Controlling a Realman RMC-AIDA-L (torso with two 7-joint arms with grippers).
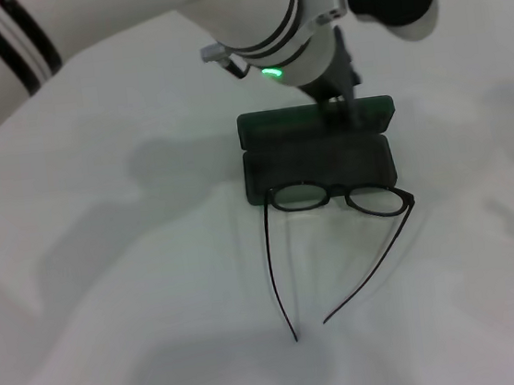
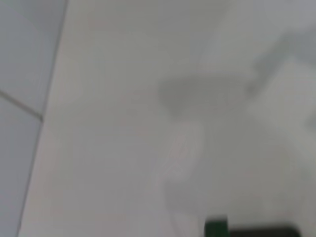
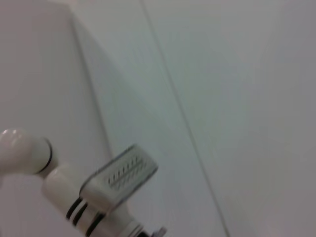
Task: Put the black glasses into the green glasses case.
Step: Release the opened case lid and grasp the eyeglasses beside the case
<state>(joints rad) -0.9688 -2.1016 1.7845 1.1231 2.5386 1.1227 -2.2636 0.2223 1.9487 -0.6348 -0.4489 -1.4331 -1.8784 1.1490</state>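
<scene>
My left gripper (image 1: 344, 99), fingers above the case (image 1: 319, 162) lid, upper centre; glasses (image 1: 337, 202) straddle the rim, could slide off.

You can't see the left gripper (image 1: 344, 99) jaws; arm hides them & part of the green glasses case (image 1: 318, 153) lid. Left wrist view's all blurry.

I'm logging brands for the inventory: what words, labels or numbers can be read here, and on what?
None can be read.
Case: open, no lettering shows on the lid or the lining.
Glasses: no marking visible on the frame.
Left arm: only a green light, no text.
</scene>
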